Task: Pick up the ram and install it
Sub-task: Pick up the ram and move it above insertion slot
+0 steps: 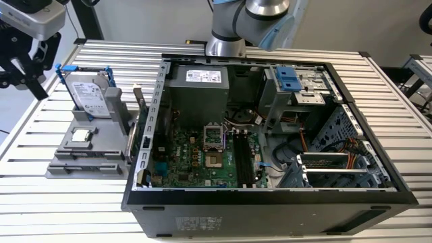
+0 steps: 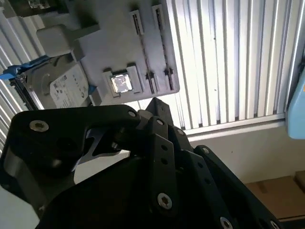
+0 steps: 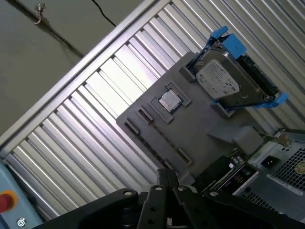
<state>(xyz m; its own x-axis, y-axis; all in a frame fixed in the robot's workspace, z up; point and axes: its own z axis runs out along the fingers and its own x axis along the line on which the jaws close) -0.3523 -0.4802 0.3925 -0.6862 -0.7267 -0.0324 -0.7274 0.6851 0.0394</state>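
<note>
Gripper [image 1: 24,76] well apart from ram [image 1: 139,106], upright beside computer case [image 1: 270,210]

the silver-grey arm [image 1: 233,25] stands at the far side in the exterior view, its blue-capped joint [image 1: 276,25] running up out of frame. the black pincer [image 1: 24,76] hangs at that view's upper left, pointing downward. in both wrist views its dark linkage [image 3: 157,205] tapers forward to a narrow tip.
</note>
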